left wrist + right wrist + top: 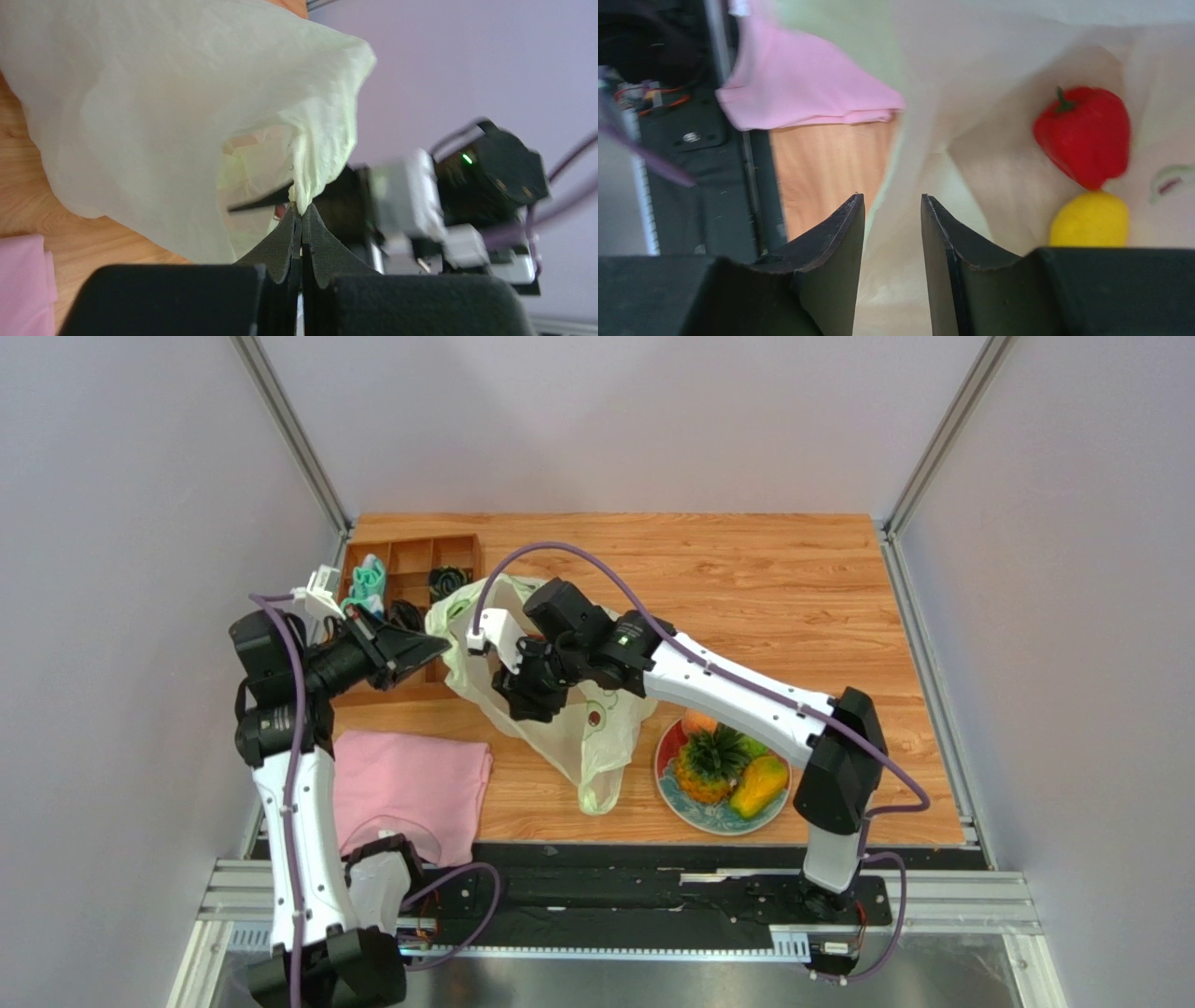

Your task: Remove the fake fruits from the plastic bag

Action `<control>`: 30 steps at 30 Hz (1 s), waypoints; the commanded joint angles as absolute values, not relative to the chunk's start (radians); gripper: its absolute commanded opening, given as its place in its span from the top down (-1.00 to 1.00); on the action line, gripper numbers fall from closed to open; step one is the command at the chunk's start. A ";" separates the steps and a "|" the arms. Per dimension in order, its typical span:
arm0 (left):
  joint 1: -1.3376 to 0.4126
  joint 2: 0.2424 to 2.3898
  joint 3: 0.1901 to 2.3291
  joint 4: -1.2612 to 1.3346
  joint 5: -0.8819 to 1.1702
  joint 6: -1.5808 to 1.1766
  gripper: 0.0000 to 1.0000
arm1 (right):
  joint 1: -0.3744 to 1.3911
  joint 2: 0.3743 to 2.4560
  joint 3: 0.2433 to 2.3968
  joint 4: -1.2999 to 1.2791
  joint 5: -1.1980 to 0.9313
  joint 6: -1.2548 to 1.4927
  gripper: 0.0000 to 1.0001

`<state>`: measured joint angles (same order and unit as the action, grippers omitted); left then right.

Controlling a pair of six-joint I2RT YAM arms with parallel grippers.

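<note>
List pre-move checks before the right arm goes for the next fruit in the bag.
1. Left gripper clamped on plastic bag rim: ok, shut on it.
2. Bag mouth open: ok, the right wrist view sees inside.
3. Targets visible: ok, red pepper and yellow fruit lie inside.
4. Right gripper open: ok, jaws apart.
5. Bag film clear of jaws: cannot tell, film shows in the gap.
6. Jaws lined up on a fruit: not ok, both sit off to one side.
</note>
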<state>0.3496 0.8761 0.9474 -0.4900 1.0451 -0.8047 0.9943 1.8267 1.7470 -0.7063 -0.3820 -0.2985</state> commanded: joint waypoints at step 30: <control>0.365 0.575 1.222 -1.327 0.888 -0.184 1.00 | 1.017 1.861 1.582 -0.492 0.262 -0.196 -0.65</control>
